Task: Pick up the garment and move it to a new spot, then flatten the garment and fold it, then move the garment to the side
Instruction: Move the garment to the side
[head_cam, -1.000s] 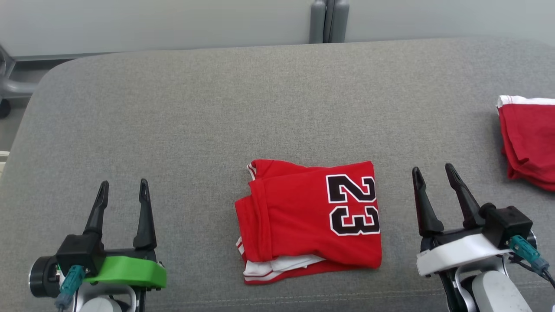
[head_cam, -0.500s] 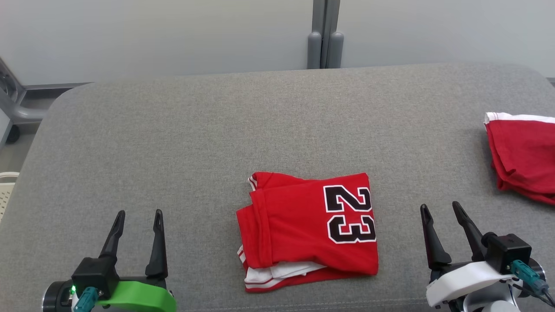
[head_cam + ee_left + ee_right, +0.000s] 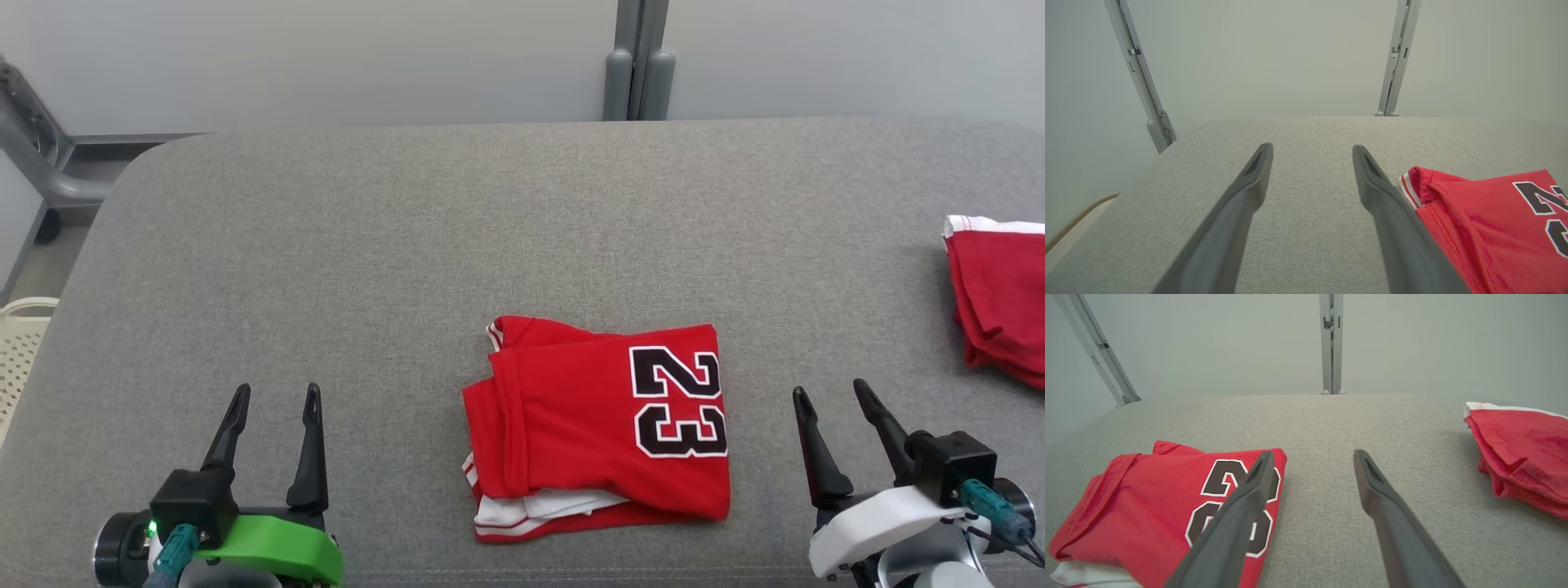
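Left gripper (image 3: pixel 277 389) and right gripper (image 3: pixel 829 389) backed off to lower corners, both wide and empty; folded 23 jersey (image 3: pixel 588 425) unmoved at lower centre, so side move looks next.

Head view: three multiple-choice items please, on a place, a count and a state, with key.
1. Where does the folded red jersey with the black 23 lie on the grey fabric-covered surface?
A. near the front, mid-width
B. at the far left edge
C. against the back edge
2. How many red garments are in view?
A. one
B. two
C. four
3. How do the left gripper and right gripper stand?
A. both shut on the jersey
B. left open, right shut
C. both open, empty
Key: 1 A, it lies between the grippers; 2 B, a second red garment with a white band lies far right; 3 C, both finger pairs stand apart.
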